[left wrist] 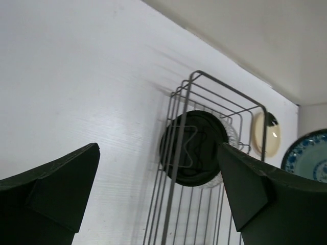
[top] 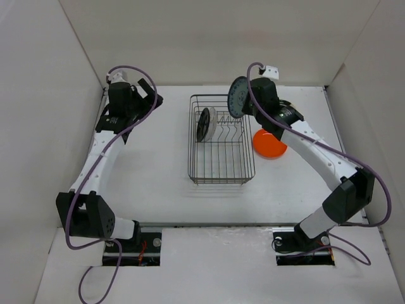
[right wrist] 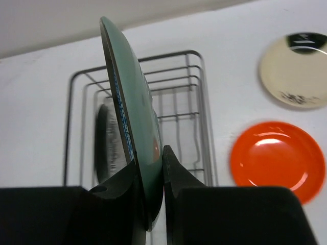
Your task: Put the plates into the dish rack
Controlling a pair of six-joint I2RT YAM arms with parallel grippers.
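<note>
**Teal plate gripped over rack; two plates racked, two on the table**

Left side: left gripper (top: 150, 96) sits at the far left of the white table (top: 158, 171), well apart from the rack. In the left wrist view its two dark fingers (left wrist: 61, 189) stand wide apart with nothing between them.

Centre: rectangular dish rack of thin dark metal wire (top: 192, 145) stands mid-table. A small round black plate (top: 202, 125) stands on edge in the far left part of the rack. A pale grey-white plate (top: 211, 118) is upright just beside it on the right, close against it. The rest of the rack holds only bare prongs.

Right of centre: right gripper (right wrist: 162, 155) is clamped on the lower rim of a round teal plate with a blue pattern on its face (right wrist: 134, 112). The plate is held on edge, roughly upright, above the rack's far right corner. It is not down among the prongs.

Right side: a bright orange round plate (right wrist: 276, 158) lies flat on the table just right of the rack. It is partly hidden under the right arm in the top view. A cream round plate with a dark mark (right wrist: 294, 69) lies flat farther back, apart from the orange one.
</note>
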